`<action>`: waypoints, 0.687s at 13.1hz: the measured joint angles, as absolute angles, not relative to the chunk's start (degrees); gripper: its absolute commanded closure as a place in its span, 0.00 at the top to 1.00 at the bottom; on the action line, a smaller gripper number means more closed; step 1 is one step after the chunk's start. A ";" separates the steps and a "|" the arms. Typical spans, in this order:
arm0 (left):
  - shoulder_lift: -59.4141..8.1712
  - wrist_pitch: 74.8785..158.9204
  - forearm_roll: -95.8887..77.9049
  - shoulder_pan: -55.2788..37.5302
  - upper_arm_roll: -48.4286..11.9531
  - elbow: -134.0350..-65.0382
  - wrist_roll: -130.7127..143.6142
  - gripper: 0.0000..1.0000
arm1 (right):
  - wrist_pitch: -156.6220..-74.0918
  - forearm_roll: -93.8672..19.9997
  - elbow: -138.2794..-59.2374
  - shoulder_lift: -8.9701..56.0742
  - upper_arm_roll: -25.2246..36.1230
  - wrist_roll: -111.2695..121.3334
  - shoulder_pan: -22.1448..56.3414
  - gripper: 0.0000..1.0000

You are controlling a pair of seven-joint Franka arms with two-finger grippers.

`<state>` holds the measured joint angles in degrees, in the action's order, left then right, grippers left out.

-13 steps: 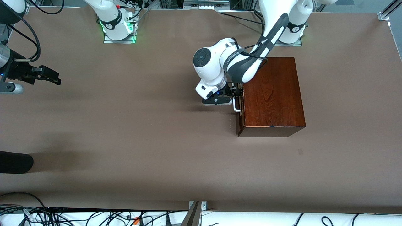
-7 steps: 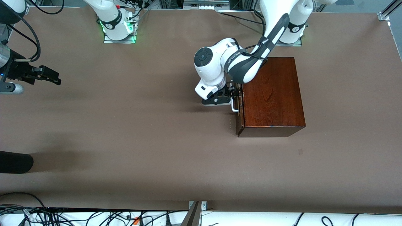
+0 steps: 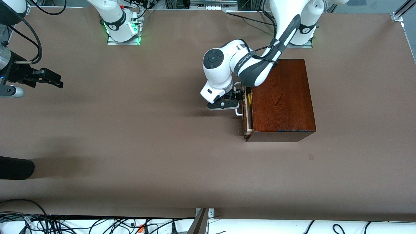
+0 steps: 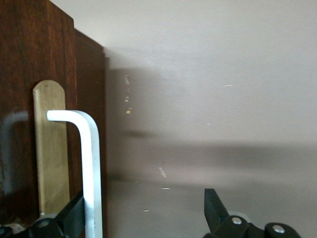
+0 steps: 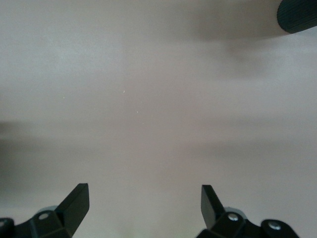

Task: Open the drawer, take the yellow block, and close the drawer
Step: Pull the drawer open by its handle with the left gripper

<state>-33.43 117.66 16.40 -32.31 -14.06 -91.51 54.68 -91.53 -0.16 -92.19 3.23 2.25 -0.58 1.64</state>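
Note:
The dark mahogany box stands toward the left arm's end of the table. Its drawer is pulled out a little, showing a strip of pale tray and a sliver of the yellow block inside. My left gripper is at the drawer front, open. In the left wrist view one of the fingers sits between the white handle and the drawer front, and the other stands well clear. My right gripper waits open over bare table at the right arm's end, with nothing between its fingertips.
A black rounded object lies at the table edge at the right arm's end, nearer the camera than the right gripper. Cables run along the near edge, off the brown table.
The drawer has slid out a little toward the right arm's end, with the left gripper and handle moving along. A yellow sliver now shows in the gap. The right arm has not moved.

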 measured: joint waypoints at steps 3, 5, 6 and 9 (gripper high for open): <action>-33.69 122.05 14.88 -33.01 -14.23 -91.52 54.68 1.00 | -91.53 -0.16 -92.19 3.23 2.25 -0.58 1.64 1.00; -33.69 123.11 14.63 -33.18 -14.22 -91.51 54.72 1.00 | -91.54 -0.16 -92.19 3.23 2.25 -0.58 1.64 1.00; -33.70 123.15 14.63 -33.19 -14.21 -91.51 54.72 1.00 | -91.54 -0.16 -92.19 3.23 2.25 -0.58 1.64 1.00; -33.70 123.16 14.62 -33.19 -14.21 -91.50 54.73 1.00 | -91.54 -0.16 -92.19 3.23 2.25 -0.58 1.64 1.00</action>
<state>-33.70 123.16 14.62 -33.19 -14.21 -91.50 54.73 -91.54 -0.16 -92.19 3.23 2.25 -0.58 1.64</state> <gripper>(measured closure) 0.000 0.000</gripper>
